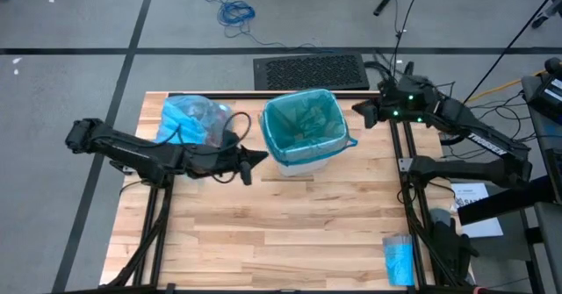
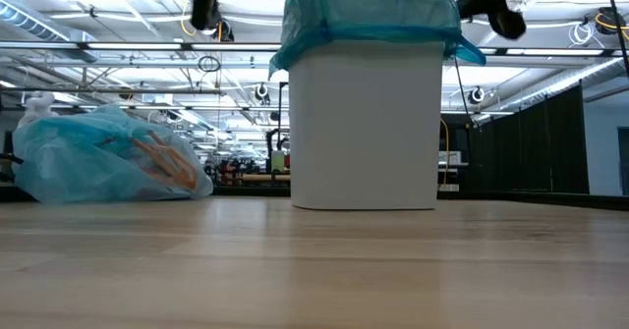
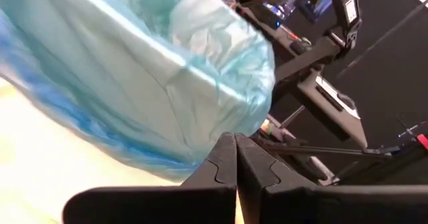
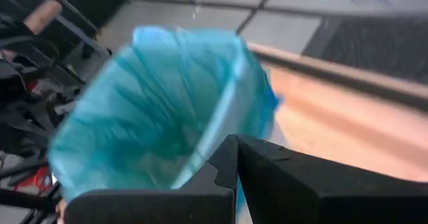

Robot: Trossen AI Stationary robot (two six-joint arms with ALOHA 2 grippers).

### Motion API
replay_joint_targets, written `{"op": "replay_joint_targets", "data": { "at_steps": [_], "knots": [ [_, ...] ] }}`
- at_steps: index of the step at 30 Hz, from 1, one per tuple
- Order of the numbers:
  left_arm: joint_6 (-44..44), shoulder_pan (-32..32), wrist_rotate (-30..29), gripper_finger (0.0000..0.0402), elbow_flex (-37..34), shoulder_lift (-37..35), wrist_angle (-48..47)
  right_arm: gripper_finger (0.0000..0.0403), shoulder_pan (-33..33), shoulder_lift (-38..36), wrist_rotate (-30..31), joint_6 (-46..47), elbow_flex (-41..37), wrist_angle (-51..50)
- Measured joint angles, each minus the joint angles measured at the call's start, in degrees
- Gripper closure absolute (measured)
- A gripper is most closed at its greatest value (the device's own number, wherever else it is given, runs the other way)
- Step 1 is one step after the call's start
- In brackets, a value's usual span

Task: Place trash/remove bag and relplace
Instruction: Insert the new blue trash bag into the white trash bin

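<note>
A white bin (image 1: 303, 158) stands upright at the table's far middle, lined with a teal-green plastic bag (image 1: 305, 123) folded over its rim (image 2: 373, 15). Left of it the sky-blue bag (image 1: 191, 120) lies slumped on the table, full, with brown trash (image 2: 162, 162) showing through its wall. My left gripper (image 1: 261, 157) is shut and hovers just left of the bin, near rim height (image 3: 235, 142). My right gripper (image 1: 358, 110) is shut and hovers off the bin's far right corner, above the rim (image 4: 234, 147). Neither holds anything.
A small bright-blue roll (image 1: 398, 259) lies at the table's near right corner. A black mat (image 1: 309, 70) sits on the floor beyond the far edge. Bare wood (image 1: 281, 233) spreads across the near half of the table.
</note>
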Motion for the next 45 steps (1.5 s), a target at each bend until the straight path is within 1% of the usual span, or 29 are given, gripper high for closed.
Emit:
{"op": "replay_joint_targets", "data": {
  "at_steps": [3, 5, 9, 14, 19, 24, 25, 28, 32, 34, 37, 42, 45],
  "knots": [
    [1.14, -0.75, -1.48, 0.0402, 0.0, -3.77, -2.97, 0.0403, 1.8, 2.93, 1.93, -1.43, 5.33, -0.63],
    [1.69, -0.99, -2.86, 0.0402, 0.0, -5.91, -4.13, 0.0403, 3.51, 6.49, 2.36, -2.45, 9.44, -2.89],
    [4.36, -0.99, -4.58, 0.0402, 0.0, -9.13, -4.52, 0.0403, 8.14, 16.43, 4.4, -5.02, 18.11, -9.37],
    [5.77, -0.99, -4.92, 0.0402, 0.02, -11.27, -7.01, 0.0403, 12.97, 29.18, 5.61, -8.0, 28.45, -14.08],
    [5.69, -0.99, -4.86, 0.0402, -0.02, -12.59, -11.4, 0.0403, 13.85, 39.42, 6.13, -9.29, 36.75, -19.61],
    [6.28, -0.99, -4.61, 0.0402, -0.02, -13.29, -13.01, 0.0403, 13.82, 46.52, 6.86, -9.64, 40.48, -21.76],
    [6.91, -0.99, -4.05, 0.0402, -0.04, -13.7, -13.28, 0.0403, 13.82, 47.46, 7.86, -9.71, 40.84, -21.6],
    [8.45, -0.99, -2.73, 0.0402, 0.0, -15.17, -12.93, 0.0403, 13.82, 49.92, 8.0, -8.97, 41.08, -21.71],
    [8.59, -0.99, -2.35, 0.0402, -0.02, -18.45, -16.2, 0.0403, 14.18, 52.06, 10.3, -8.42, 41.29, -21.29],
    [8.57, -0.99, -2.35, 0.0402, -0.02, -20.04, -17.67, 0.0403, 14.48, 52.28, 12.34, -7.56, 41.23, -21.45],
    [8.76, -0.99, -2.38, 0.0402, -0.01, -21.81, -19.47, 0.0403, 15.6, 51.88, 12.85, -6.48, 41.46, -19.39],
    [9.2, -0.99, -2.41, 0.0402, -0.02, -24.15, -23.08, 0.0403, 18.44, 52.16, 13.63, -4.52, 47.61, -22.29],
    [9.67, -0.99, -2.51, 0.0402, 0.0, -24.81, -24.13, 0.0403, 19.79, 51.69, 16.68, -4.84, 51.05, -21.89]
  ]
}}
